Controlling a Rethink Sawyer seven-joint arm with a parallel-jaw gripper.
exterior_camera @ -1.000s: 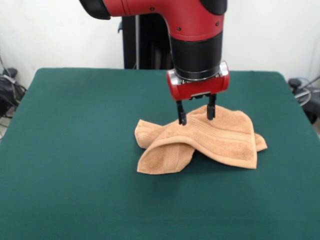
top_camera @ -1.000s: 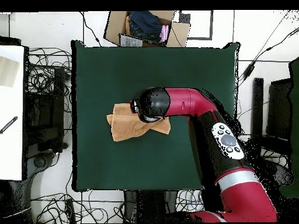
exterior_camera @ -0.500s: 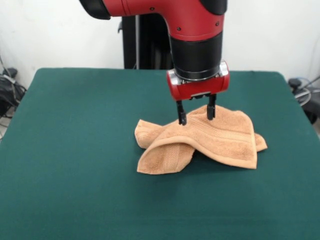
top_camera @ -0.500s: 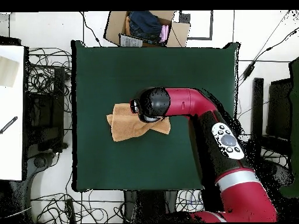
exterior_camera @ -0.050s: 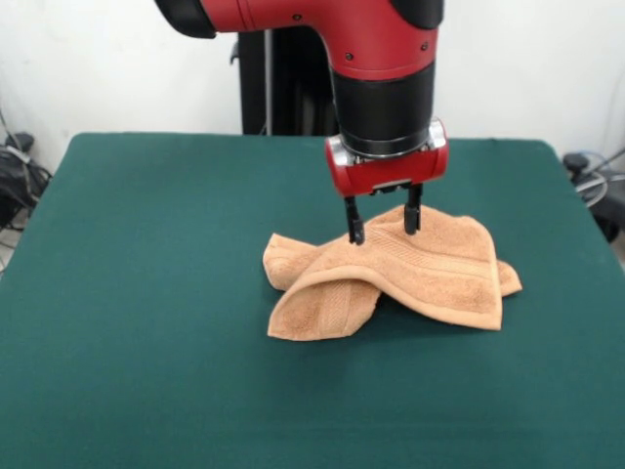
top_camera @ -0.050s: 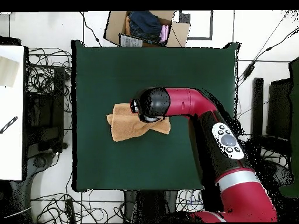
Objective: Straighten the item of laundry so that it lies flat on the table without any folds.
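Nothing is shifting between the earlier pictures and this moment: arm, claw and cloth are all sitting exactly where they were a second ago. In the front view the gripper (exterior_camera @ -0.050s: 385, 222) is hanging straight down from the red and black arm (exterior_camera @ -0.050s: 381, 78), its two dark fingers (exterior_camera @ -0.050s: 354, 223) standing spread apart, with open space showing between them and nothing pinched. Their tips are reaching down toward the raised top of the towel (exterior_camera @ -0.050s: 430, 266); whether they are touching the terry at all cannot be told.

The orange-tan towel is lying crumpled a little right of the middle of the table (exterior_camera @ -0.050s: 146, 293) as the front camera sees it. It is humping up under the fingers, a ribbed band is running across its upper face, and one corner is folding over toward the front left, forming a thick doubled flap with a shadowed hollow beneath it. The right side is spreading flatter, ending in a corner that is pointing toward the table's right edge.

From overhead, the arm's round black and red head (top_camera @ -0.050s: 153, 105) is covering much of the towel (top_camera @ -0.050s: 125, 128), which is peeking out to its left and below on the green table (top_camera @ -0.050s: 117, 64). A cardboard box (top_camera @ -0.050s: 146, 28) is sitting beyond the table's top edge, and cables (top_camera @ -0.050s: 49, 70) are trailing over the floor on the left.
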